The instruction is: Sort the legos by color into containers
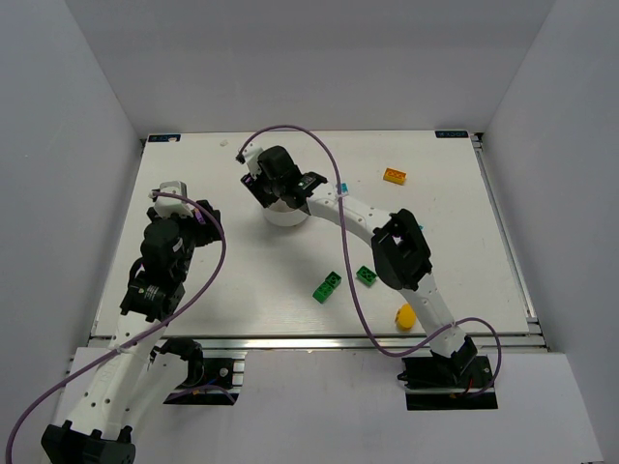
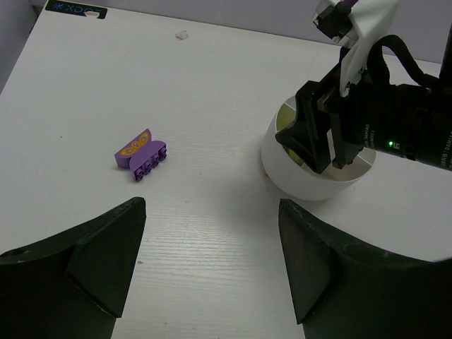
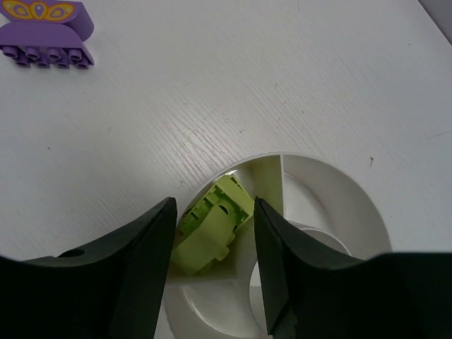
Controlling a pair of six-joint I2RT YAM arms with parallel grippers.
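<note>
Right gripper (image 3: 214, 210) hung over the smooth round white dish (image 3: 339, 205), fingers flanking the lime brick (image 3: 212, 229) in a wedge section. Pinched or loose, I couldn't tell. Left gripper (image 2: 212, 207) was spread wide above the grained table (image 2: 212, 106), with the studded purple brick (image 2: 141, 155) ahead, well apart from dish and edges.

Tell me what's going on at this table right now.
Two arms are sorting bricks by color. The right gripper is over the white divided dish with a lime brick between its jaws; gripped or released, I cannot tell. The left gripper hovers open near a purple brick. An orange brick and green bricks lie loose.
</note>
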